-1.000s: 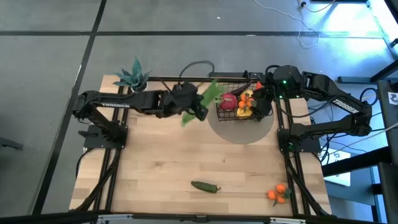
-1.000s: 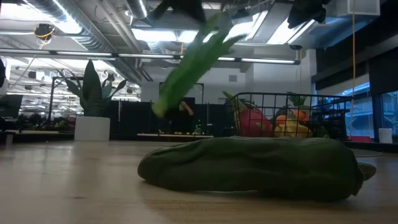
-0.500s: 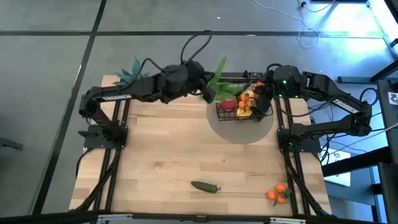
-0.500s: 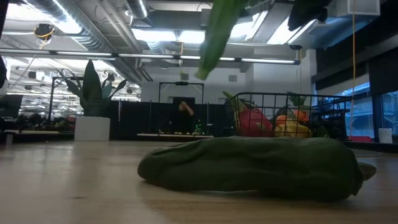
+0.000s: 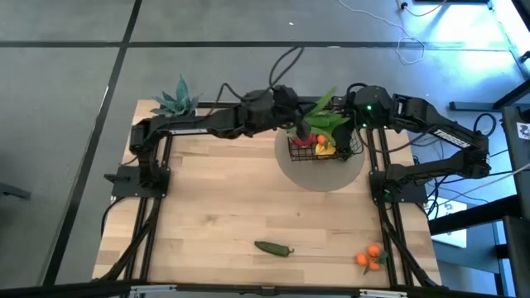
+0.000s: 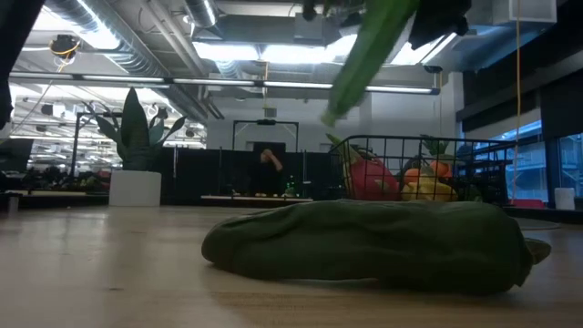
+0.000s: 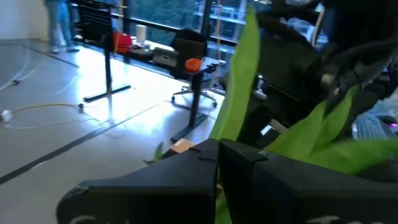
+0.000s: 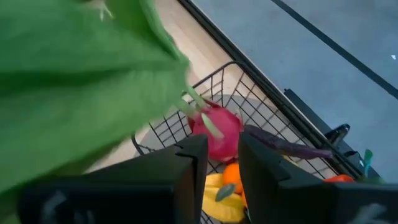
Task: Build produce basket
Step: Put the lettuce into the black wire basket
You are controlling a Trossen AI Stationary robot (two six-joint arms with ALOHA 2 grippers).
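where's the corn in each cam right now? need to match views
High view: the corn lies over the basket, at the left claw.
Low view: corn hangs tilted at the top, above the basket.
Left wrist view: green husk rises past the claw's fingers.
Right wrist view: green mass fills the left side.
Shared landmark: the pink dragon fruit in the basket.

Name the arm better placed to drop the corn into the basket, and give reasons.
Left. Its gripper is shut on the corn, right over the basket. The right gripper sits at the basket's far rim and holds no corn.
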